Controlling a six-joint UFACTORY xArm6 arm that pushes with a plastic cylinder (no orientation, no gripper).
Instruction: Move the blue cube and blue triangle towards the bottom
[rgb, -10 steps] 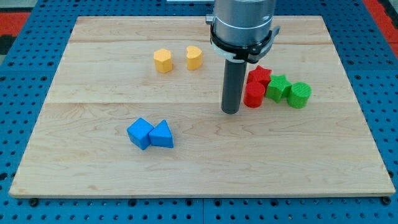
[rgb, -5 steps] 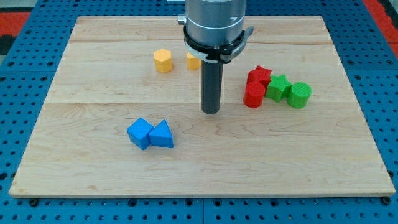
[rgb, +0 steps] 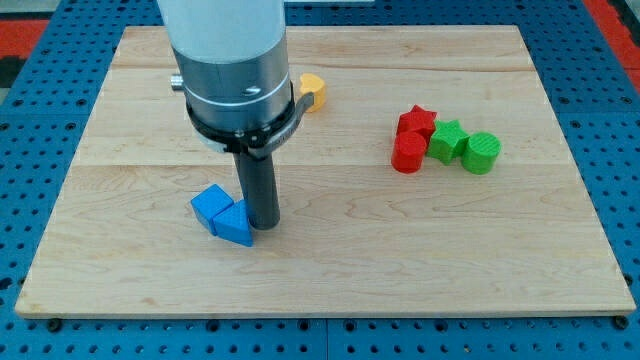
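Note:
The blue cube (rgb: 210, 205) and the blue triangle (rgb: 234, 226) lie side by side at the lower left of the wooden board (rgb: 400, 260), the triangle to the cube's lower right. My tip (rgb: 263, 224) stands on the board at the triangle's right side, touching it or nearly so. The rod and the arm's grey body rise above it and hide the board behind.
A yellow block (rgb: 313, 91) peeks out right of the arm near the view's top; another yellow block is hidden behind the arm. At the right sit a red star (rgb: 417, 122), a red cylinder (rgb: 408, 153), a green star (rgb: 447, 139) and a green cylinder (rgb: 482, 152).
My tip has moved from the board's middle down and left to the blue triangle's right side. The blue pair has shifted a little to the left and turned.

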